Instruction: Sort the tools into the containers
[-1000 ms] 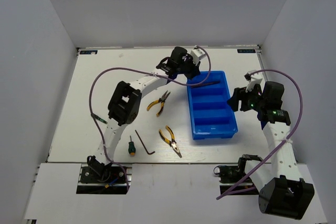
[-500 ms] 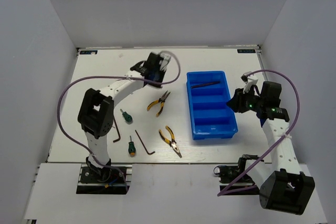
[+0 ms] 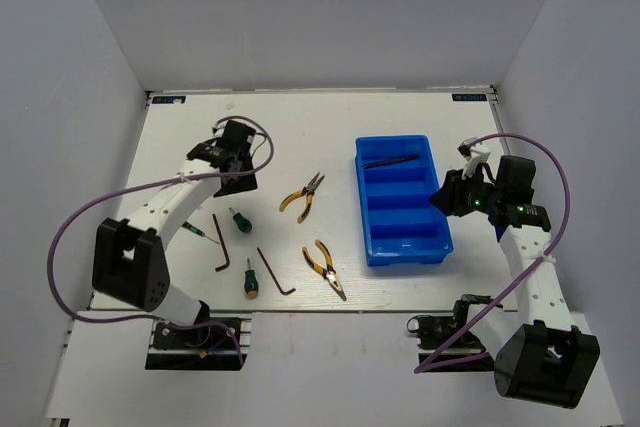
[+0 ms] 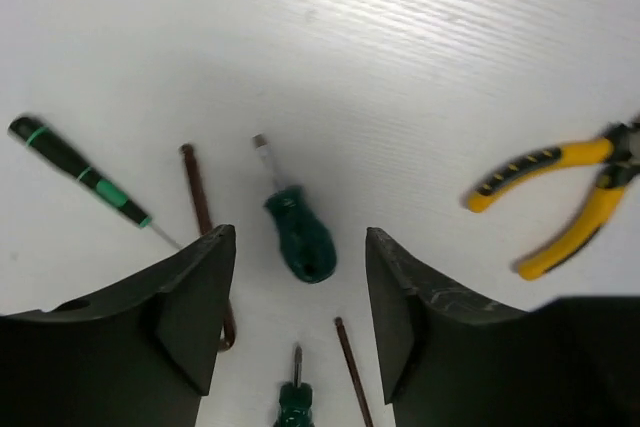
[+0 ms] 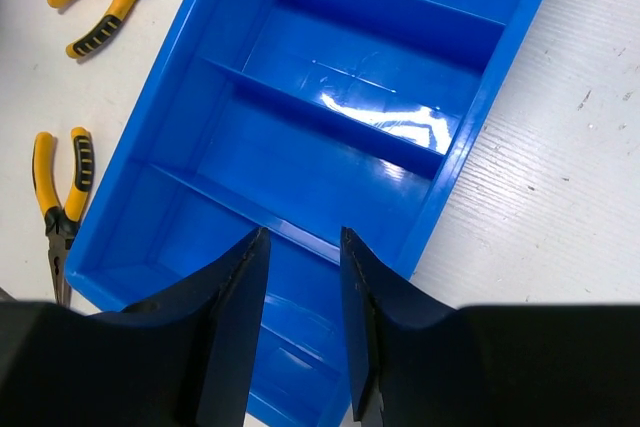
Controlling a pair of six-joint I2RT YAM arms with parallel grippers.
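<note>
White tabletop [image 4: 450, 47]: left gripper [image 4: 300, 235], wide and empty, hangs above stubby green-handled screwdriver [image 4: 299, 247], whose shaft lies along the finger gap.

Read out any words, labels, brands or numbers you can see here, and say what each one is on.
Far-left dark label on the white table: too small to read.
Far-right dark label: too small to read.
Bright blue plastic tray, yellow-handled pliers, green-handled screwdrivers, dark hex keys: no lettering visible.
</note>
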